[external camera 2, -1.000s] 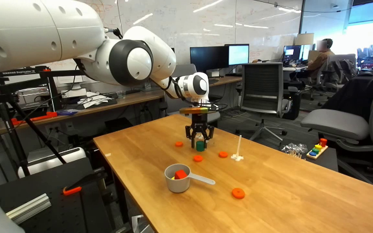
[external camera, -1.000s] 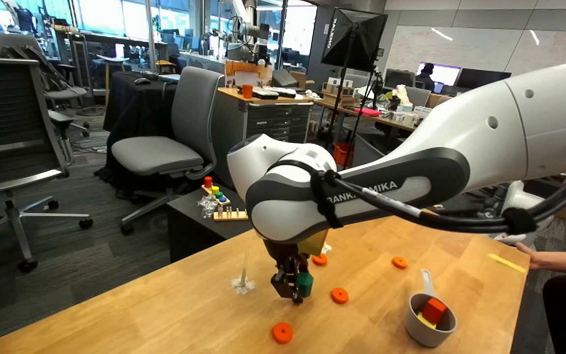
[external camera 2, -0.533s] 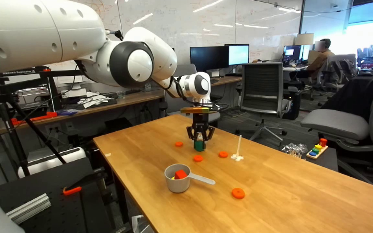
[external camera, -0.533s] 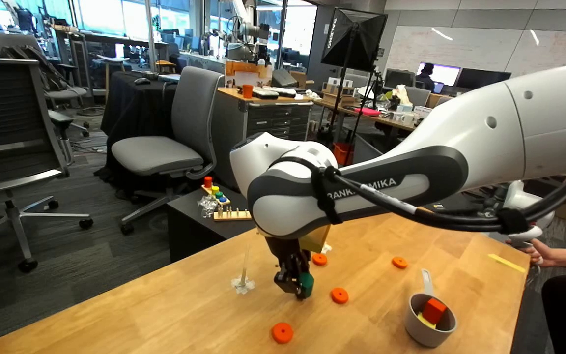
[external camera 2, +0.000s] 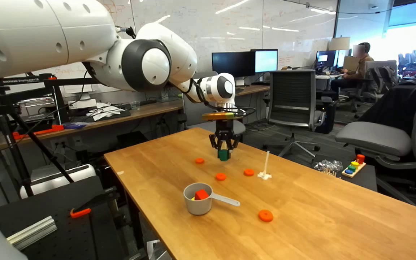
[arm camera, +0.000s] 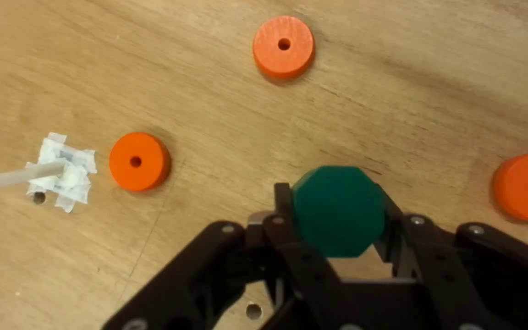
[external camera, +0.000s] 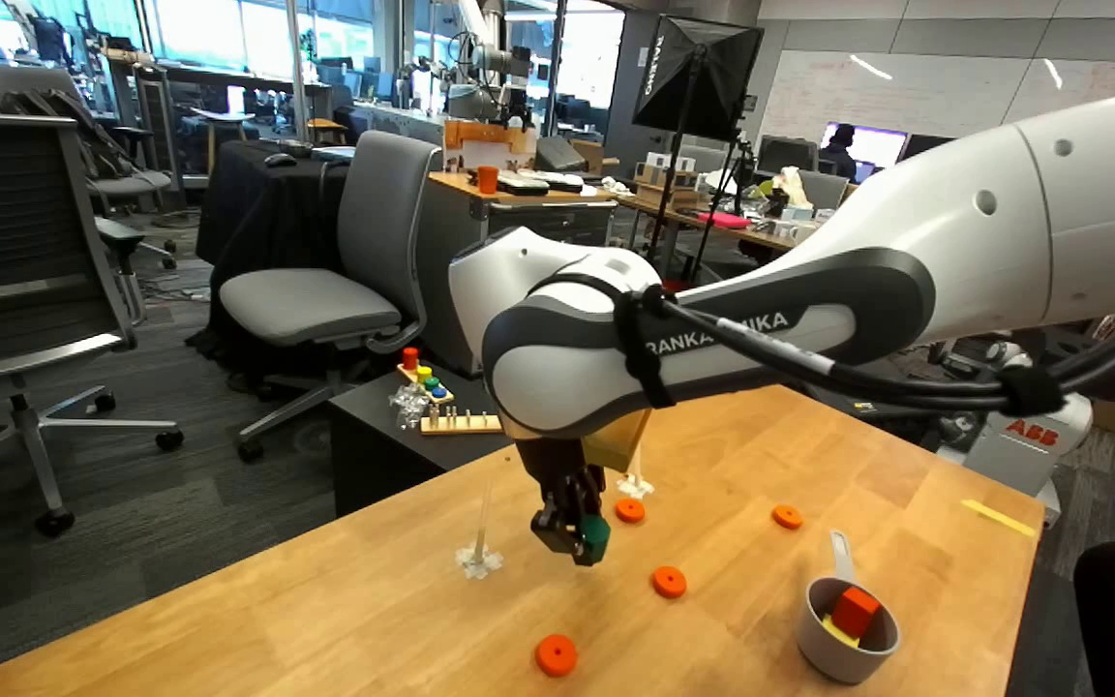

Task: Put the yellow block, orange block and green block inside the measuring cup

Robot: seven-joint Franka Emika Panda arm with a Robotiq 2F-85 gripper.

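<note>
Wrist view: gripper (arm camera: 337,214) holding green block (arm camera: 338,206), jaws tight against its sides, block squarely between fingertips. In an exterior view: orange block (external camera: 855,611) and yellow block (external camera: 838,632) inside measuring cup (external camera: 833,663). In an exterior view: jaws gripping green block, well apart from measuring cup, which sits near frame-left edge of table (external camera 2: 302,202); orange disc (external camera 2: 221,177) between them.

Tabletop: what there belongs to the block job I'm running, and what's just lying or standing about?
Part of the job:
green block, held in the gripper
orange block, inside the measuring cup
yellow block, inside it too, partly hidden

Just lying or standing about:
four flat orange discs
two thin pale rods
yellow strip
</note>
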